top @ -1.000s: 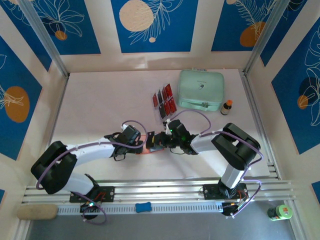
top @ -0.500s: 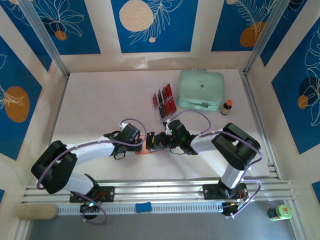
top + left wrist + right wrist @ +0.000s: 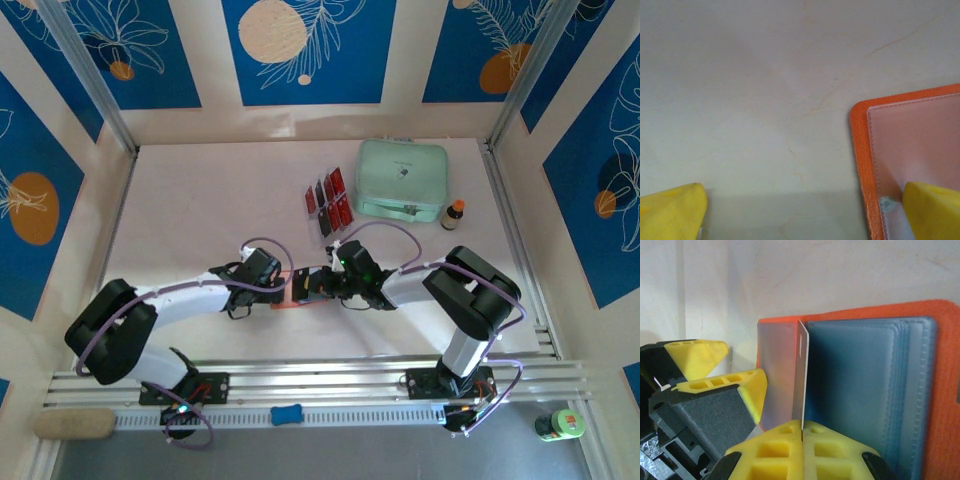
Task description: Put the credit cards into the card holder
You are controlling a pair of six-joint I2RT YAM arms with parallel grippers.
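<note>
1. The card holder (image 3: 945, 390) is lying open on the bench (image 3: 200, 200), near the middle and between the two arms. Its outer skin is showing orange.
2. Its inside is showing a stack of grey-blue stitched pockets (image 3: 855, 380). A clear, pink-tinted flap (image 3: 776, 375) is lying on the side toward the left arm.
3. The right gripper (image 3: 801, 432) is clenching one thin card (image 3: 801, 370), which is standing on edge. The card's far end is sitting at the seam between the flap and the pockets. It is facing the camera edge-on, so its colour cannot be told.
4. The left gripper (image 3: 802, 215) is standing released, with its jaws wide apart. One yellow fingertip (image 3: 932, 210) is hanging over the corner of the flap and the other over bare bench. Whether it is pressing the flap cannot be told.
5. In the right wrist view the left gripper's yellow and black fingers are crowding in just beside the flap, close to the held card.
6. The other credit cards (image 3: 328, 205), red and black, are standing in rows farther back on the bench. They are just beside a mint-green case (image 3: 402, 180).
7. A small brown bottle (image 3: 455, 213) is standing just to the right of the case.
8. Below the rails at the near edge, a beige pad (image 3: 73, 423), a small blue piece (image 3: 286, 414) and a green-labelled bottle (image 3: 560, 424) are lying well apart from the holder.
</note>
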